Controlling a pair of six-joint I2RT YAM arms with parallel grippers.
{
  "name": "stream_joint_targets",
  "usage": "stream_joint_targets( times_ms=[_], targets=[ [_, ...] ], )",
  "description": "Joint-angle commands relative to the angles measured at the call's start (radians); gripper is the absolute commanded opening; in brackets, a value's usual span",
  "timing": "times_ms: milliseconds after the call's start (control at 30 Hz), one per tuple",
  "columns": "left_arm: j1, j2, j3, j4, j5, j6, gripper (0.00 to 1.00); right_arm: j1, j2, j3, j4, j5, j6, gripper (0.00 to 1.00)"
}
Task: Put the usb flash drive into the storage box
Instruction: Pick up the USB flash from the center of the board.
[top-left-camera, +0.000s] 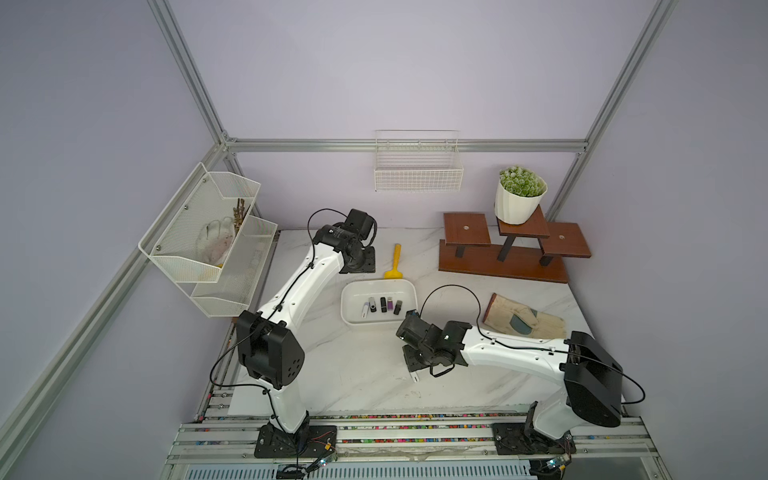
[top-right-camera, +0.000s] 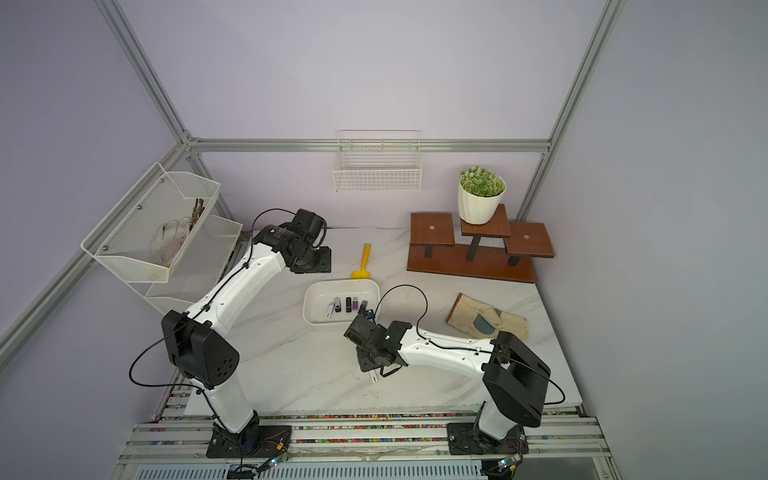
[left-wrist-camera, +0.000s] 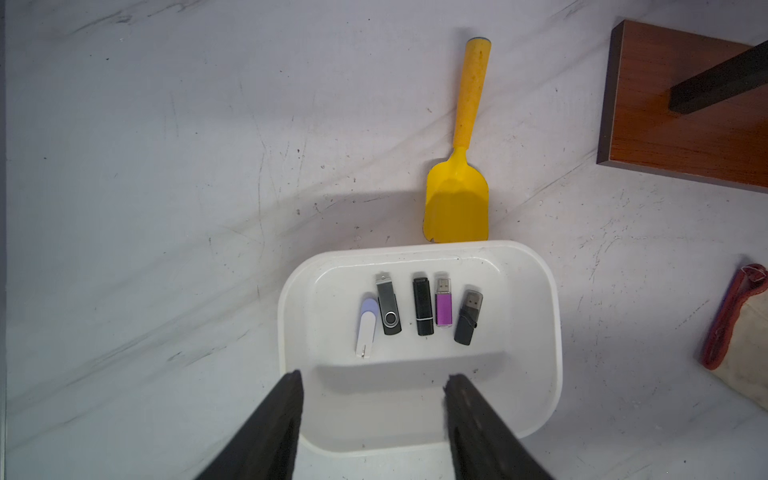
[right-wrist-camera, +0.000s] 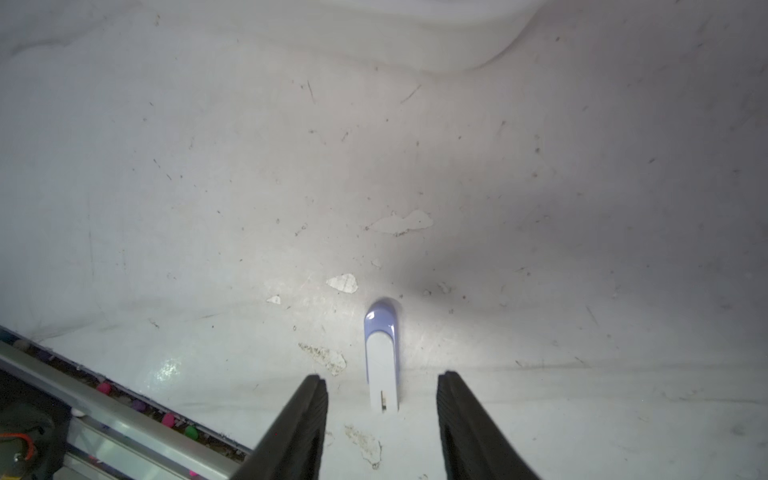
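Pale lilac walls (top-left-camera: 395, 75) and aluminium frame rails (top-left-camera: 316, 145) enclose a white marble-patterned tabletop (top-left-camera: 357, 374) under soft, even light. A white wire-grid basket (top-left-camera: 417, 174) hangs on the wall behind the tabletop. A brown wooden tiered stand (top-left-camera: 498, 266) occupies its far right corner.

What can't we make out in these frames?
Loose flash drive: both top views, right arm covers all but its tip.
Storage box: right wrist view, cut off by the edge, blurred.
Glove: left wrist view, cut off by the edge.
Rack contents: top views, too small, behind mesh.
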Motion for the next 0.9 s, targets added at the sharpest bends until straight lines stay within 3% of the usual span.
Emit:
stream_joint_targets(
  times_ms=[0,400,867],
  targets=[
    [0.019,-0.027,-0.039,-0.039,-0.034,0.009,0.60,0.037,0.068,0.025,-0.022,-0.026,0.011,0.49],
    [0.031,-0.066,-0.124,-0.035,-0.034,0.001,0.60,0.059,0.158,0.027,-0.017,-0.030,0.000,0.41],
    [0.041,-0.074,-0.136,-0.033,-0.030,0.006,0.60,0.060,0.216,0.052,-0.054,0.008,-0.007,0.22]
  ],
)
